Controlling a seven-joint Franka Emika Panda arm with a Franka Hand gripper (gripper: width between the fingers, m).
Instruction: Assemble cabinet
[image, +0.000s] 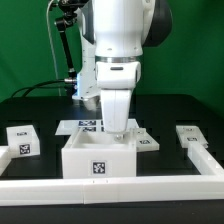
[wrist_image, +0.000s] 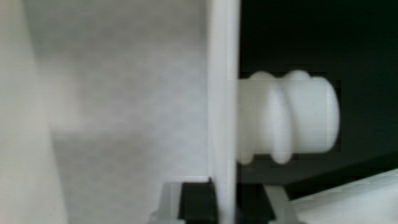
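Note:
The cabinet (image: 98, 160) is a white box with a black-and-white tag on its front, standing in the middle of the black table. My gripper (image: 117, 128) reaches straight down onto its upper edge at the back in the exterior view. In the wrist view a thin white panel edge (wrist_image: 224, 100) runs between my two dark fingers (wrist_image: 196, 203), which press against it on both sides. A ridged white peg (wrist_image: 294, 115) sticks out beside the panel. A broad white face (wrist_image: 89, 110) fills the other side.
A small white tagged cube (image: 22, 140) sits at the exterior view's left. A white tagged block (image: 192, 138) lies at the right. The marker board (image: 80, 125) lies behind the cabinet. A white rail (image: 110, 190) borders the front and right.

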